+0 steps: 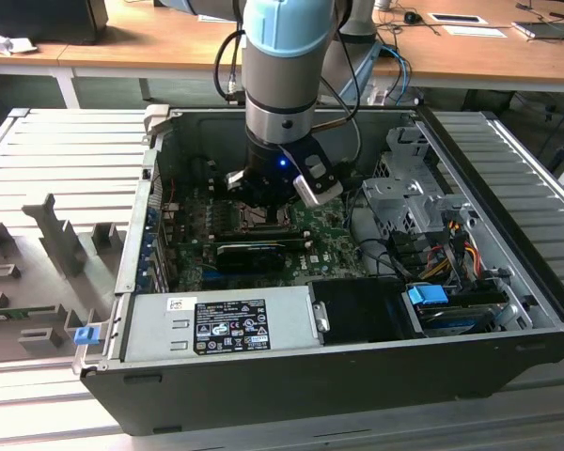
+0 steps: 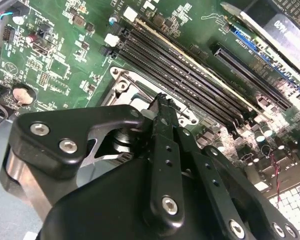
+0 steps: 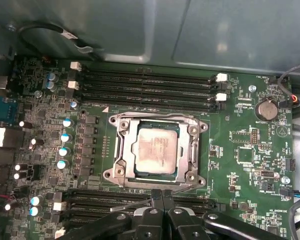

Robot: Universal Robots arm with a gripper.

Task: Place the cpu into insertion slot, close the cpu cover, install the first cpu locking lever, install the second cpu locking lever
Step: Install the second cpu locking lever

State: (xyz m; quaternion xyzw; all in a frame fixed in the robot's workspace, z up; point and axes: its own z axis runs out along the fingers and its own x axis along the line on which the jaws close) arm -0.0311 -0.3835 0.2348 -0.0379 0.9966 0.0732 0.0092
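You have the cpu already seated in the insertion slot, its pale top showing through the square window of the cpu cover, which looks folded down flat over it. The pincer sits just beside the socket's edge on a side facing memory slots, right where a thin wire locking lever runs along that edge. The fingers look pressed nearly together, with nothing carried between them; the tips appear to touch or nearly touch the lever. The step in hand seems to be working a lever, so keep the tips low on the wire close to the socket, push it down and sideways under its catch without scraping the motherboard, and keep clear of the capacitors beside the socket. In the exterior view the arm reaches straight down into the computer case.
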